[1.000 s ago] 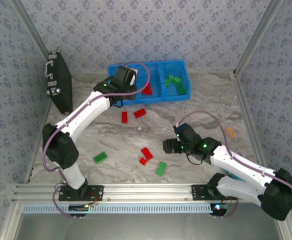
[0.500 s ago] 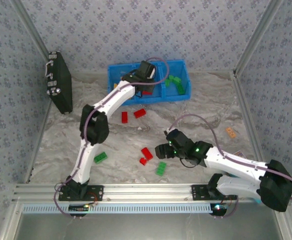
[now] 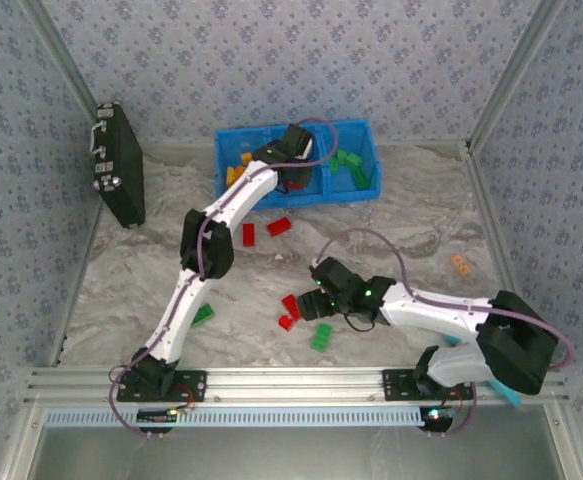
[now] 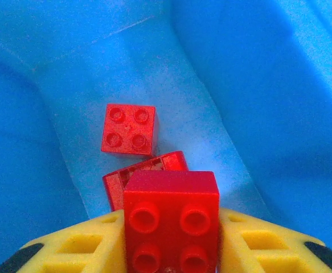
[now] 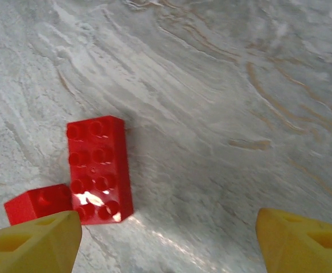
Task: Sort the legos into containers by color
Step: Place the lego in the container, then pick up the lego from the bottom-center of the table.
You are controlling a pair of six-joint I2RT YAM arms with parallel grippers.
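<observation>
Left gripper [image 3: 293, 176] reaches into the middle compartment of the blue bin [image 3: 356, 194], yellow fingers [image 4: 80, 244] clamped on a red square brick [image 4: 171, 199] with no gap on either side. Brick hangs above the compartment floor, studs toward the camera. Below it in the same compartment are a flat red brick [image 4: 128, 129] and a tilted red brick [image 4: 146, 173], the latter partly hidden. Orange bricks [image 3: 236, 165] sit in the left compartment, green bricks [image 3: 349, 165] in the right.

Right gripper [image 5: 168, 244] is low over the marbled table [image 5: 240, 85], fingers spread wide with nothing between them. Long red brick [image 5: 99, 169] lies ahead, off to one side, with a small red brick [image 5: 37, 203] touching its near end.

Overhead view shows loose pieces on the table: narrow red brick [image 3: 248, 234] and slanted red brick [image 3: 279, 226] near the bin, green brick by left arm [image 3: 202, 315], green brick by right arm [image 3: 322, 337]. Black case [image 3: 119, 165] stands at the left wall.
</observation>
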